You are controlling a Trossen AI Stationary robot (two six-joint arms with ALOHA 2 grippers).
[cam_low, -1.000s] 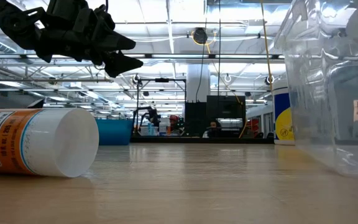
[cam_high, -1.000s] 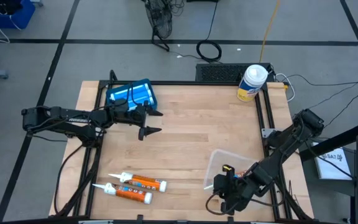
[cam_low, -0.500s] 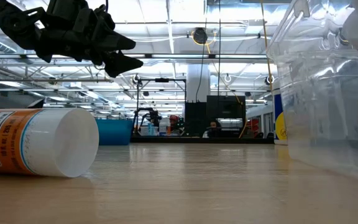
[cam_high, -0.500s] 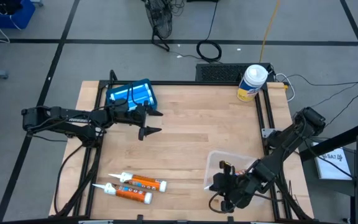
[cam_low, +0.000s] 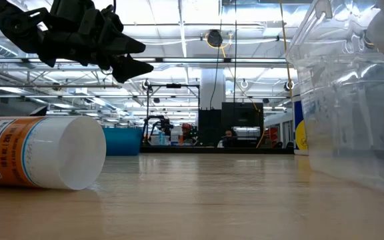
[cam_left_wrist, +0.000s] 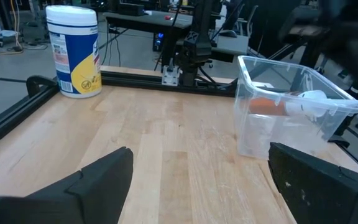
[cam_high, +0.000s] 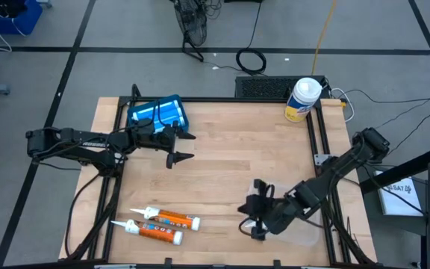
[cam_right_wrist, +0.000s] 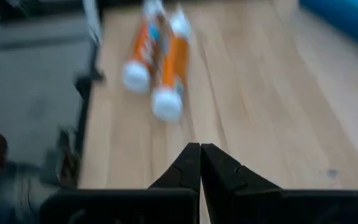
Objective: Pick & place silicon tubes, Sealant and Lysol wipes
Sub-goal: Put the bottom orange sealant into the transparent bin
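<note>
Two orange-and-white tubes [cam_high: 161,225] lie side by side on the table near its front left; they also show in the right wrist view [cam_right_wrist: 160,59] and one shows in the low view [cam_low: 39,161]. A third orange tube [cam_left_wrist: 273,106] lies inside the clear bin [cam_left_wrist: 291,112]. The Lysol wipes [cam_high: 303,99] stand upright on their base at the far right corner and also show in the left wrist view [cam_left_wrist: 73,50]. My right gripper [cam_high: 251,223] is shut and empty, left of the bin, pointing toward the two tubes. My left gripper [cam_high: 183,146] is open and empty, high over the far left.
The clear bin [cam_high: 298,230] at the front right is mostly under my right arm. A blue bin stands at the far left under my left arm. A black frame rail [cam_high: 319,134] borders the table. Bare wood lies in the middle.
My right gripper has gone from over the bin near the front edge toward the table's left, toward the two tubes, staying shut. The clear bin has shifted a little to the left in the low view.
</note>
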